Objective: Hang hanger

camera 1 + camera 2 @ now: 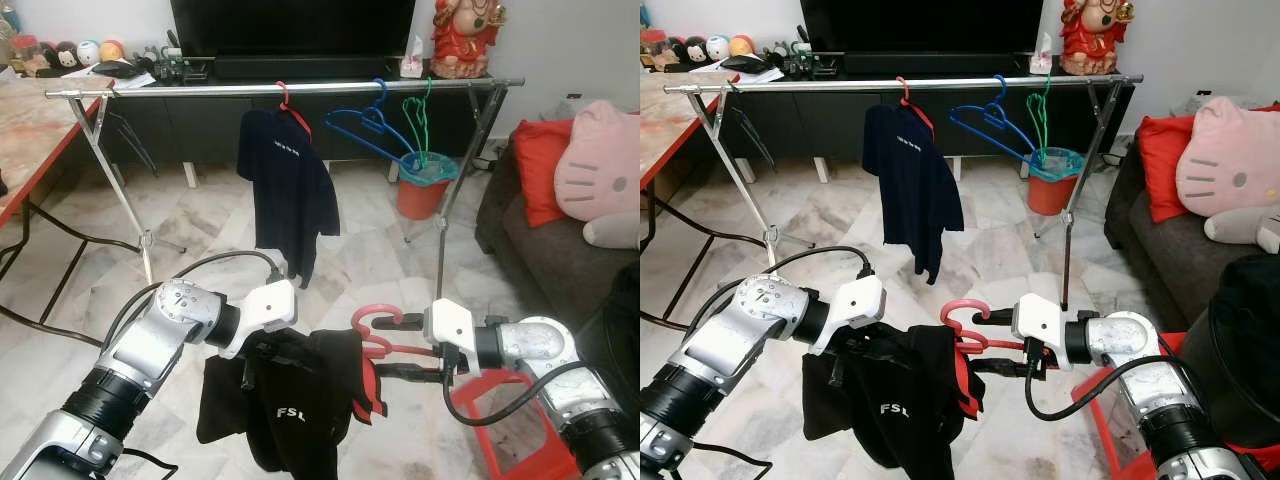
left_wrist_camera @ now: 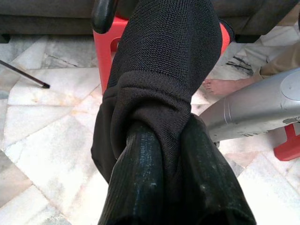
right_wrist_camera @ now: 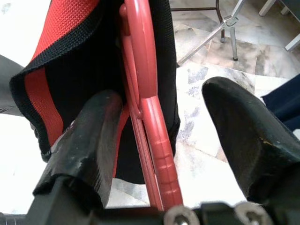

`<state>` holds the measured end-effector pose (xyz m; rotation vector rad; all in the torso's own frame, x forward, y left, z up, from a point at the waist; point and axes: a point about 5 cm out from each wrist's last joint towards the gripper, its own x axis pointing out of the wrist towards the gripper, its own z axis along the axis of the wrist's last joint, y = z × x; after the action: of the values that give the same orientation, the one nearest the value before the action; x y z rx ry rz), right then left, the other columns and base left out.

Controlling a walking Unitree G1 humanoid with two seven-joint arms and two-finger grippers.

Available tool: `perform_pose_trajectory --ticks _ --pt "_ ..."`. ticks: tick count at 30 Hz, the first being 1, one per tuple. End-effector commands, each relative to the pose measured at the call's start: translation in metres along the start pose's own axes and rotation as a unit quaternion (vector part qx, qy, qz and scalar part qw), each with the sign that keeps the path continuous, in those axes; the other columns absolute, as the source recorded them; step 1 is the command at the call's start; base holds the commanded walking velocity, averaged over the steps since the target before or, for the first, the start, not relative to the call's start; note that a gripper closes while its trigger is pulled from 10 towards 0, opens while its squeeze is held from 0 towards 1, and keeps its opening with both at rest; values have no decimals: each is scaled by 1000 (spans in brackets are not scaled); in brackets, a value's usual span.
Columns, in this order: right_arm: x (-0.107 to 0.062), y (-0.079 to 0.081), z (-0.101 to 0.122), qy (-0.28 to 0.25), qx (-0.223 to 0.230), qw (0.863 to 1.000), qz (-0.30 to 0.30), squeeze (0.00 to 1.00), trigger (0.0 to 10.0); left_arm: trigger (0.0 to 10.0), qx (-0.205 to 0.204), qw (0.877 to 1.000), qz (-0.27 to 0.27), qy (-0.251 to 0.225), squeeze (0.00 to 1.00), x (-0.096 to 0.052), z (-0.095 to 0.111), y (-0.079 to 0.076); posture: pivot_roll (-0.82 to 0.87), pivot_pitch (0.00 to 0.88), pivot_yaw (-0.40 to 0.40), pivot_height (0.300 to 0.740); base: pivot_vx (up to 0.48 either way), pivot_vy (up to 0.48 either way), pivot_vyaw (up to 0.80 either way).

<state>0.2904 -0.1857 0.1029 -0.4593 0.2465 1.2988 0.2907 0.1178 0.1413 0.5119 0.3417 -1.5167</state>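
While the left gripper [image 1: 262, 352] clenches the black shirt [image 1: 290, 405] and the right gripper's [image 1: 395, 347] fingers sit spread around the red hanger [image 1: 372, 333] (low, well short of the rail [image 1: 300, 88]), the carry has yet to begin; next, lift its hook over that rail.

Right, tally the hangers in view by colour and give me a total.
Red hanger on the rail, carrying the navy shirt: 1
Blue hanger on the rail, bare: 1
Green hanger on the rail, bare: 1
Pink hanger with the black shirt, at the right gripper: 1
Total: 4
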Motion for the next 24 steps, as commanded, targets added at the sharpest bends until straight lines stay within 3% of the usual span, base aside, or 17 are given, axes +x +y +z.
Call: perform_pose_trajectory --ticks 1,24 --pt "0 -1 1 0 -5 1000 4 0 0 10000 23 1000 1 -6 0 -2 13 4 -113 0 -48 740 0 0 0" --pt "3 8 -5 5 19 999 43 0 0 10000 26 1000 -2 -6 0 -2 14 5 -111 0 -50 740 0 0 0"
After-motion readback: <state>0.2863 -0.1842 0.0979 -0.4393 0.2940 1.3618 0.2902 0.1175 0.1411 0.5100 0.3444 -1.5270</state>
